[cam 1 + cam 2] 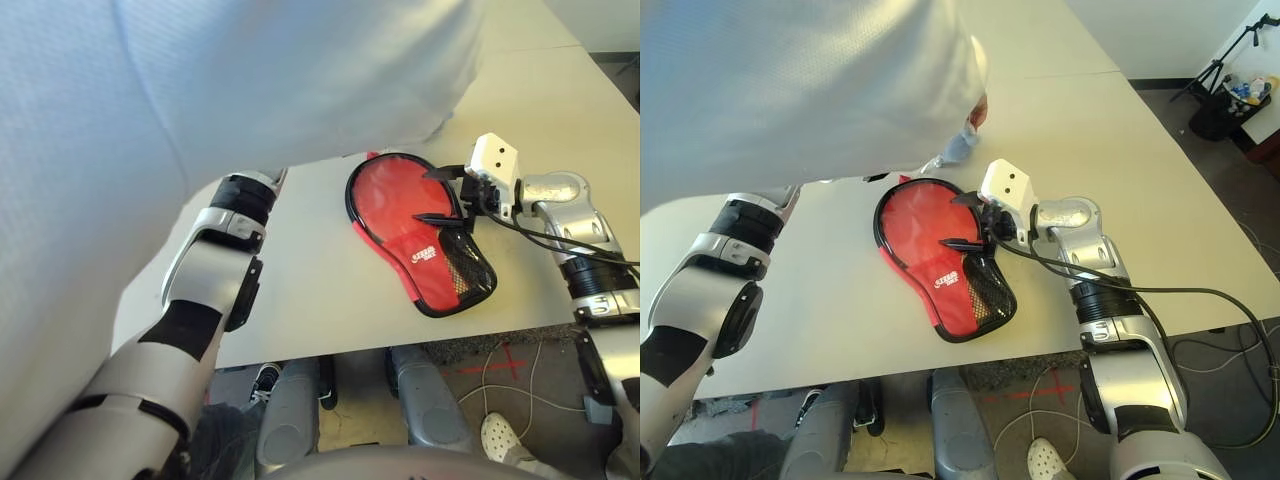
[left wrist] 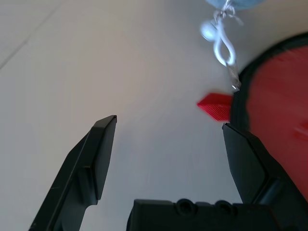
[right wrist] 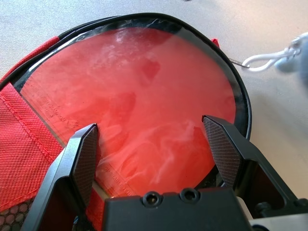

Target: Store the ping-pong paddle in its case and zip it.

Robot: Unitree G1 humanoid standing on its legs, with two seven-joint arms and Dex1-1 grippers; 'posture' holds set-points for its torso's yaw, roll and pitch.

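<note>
Sitting inside the case (image 1: pixel 945 265), the ping-pong paddle (image 3: pixel 139 101) has its round red face showing through the clear plastic window, and the whole thing lies flat on the pale table (image 1: pixel 1120 170). Right gripper (image 3: pixel 154 154) hovers just over the red face, jaws spread wide, gripping nothing. Left gripper (image 2: pixel 168 159) is beside the case's edge, jaws spread too. A white zipper pull cord (image 2: pixel 221 41) lies near the rim, with a person's pale sleeve (image 1: pixel 790 80) leaning overhead.
</note>
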